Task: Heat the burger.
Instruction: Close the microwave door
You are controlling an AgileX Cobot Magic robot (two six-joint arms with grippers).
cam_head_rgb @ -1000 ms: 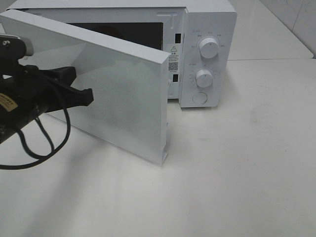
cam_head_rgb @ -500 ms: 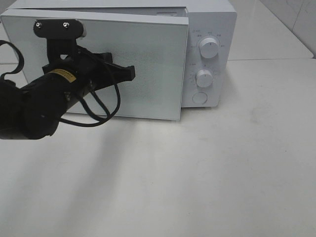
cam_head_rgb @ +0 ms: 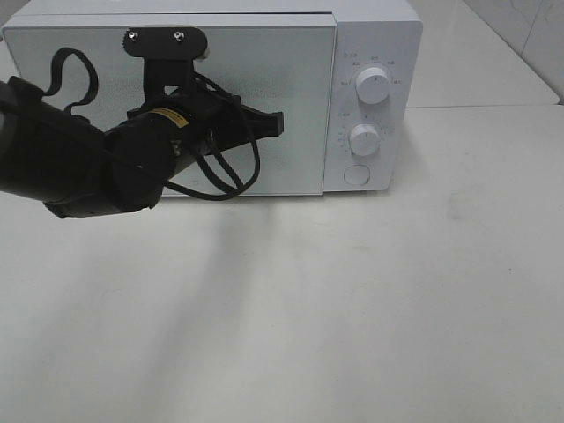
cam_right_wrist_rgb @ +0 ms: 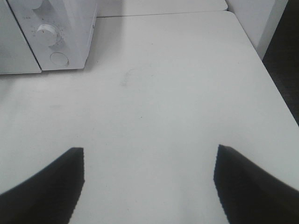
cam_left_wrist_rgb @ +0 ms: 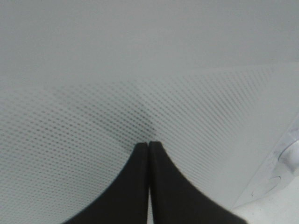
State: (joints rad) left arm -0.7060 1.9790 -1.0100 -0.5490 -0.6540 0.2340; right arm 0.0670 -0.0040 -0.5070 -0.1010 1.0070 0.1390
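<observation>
Two grippers are counted: the left gripper [cam_head_rgb: 278, 125], closed tight with nothing held, is set tip-first at the closed door [cam_head_rgb: 304, 79] of the single microwave [cam_head_rgb: 374, 35] in the upper middle of the high frame, its arm [cam_head_rgb: 62, 167] stretched in from the left edge. The right gripper [cam_right_wrist_rgb: 148, 150] is held spread wide and empty over the table [cam_right_wrist_rgb: 187, 70]. Two knobs [cam_head_rgb: 373, 85] and one button [cam_head_rgb: 356, 174] are seen; the burger's place cannot be told.

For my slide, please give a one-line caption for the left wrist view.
Left gripper, jaws shut, with its tip against the dotted microwave door.
</observation>
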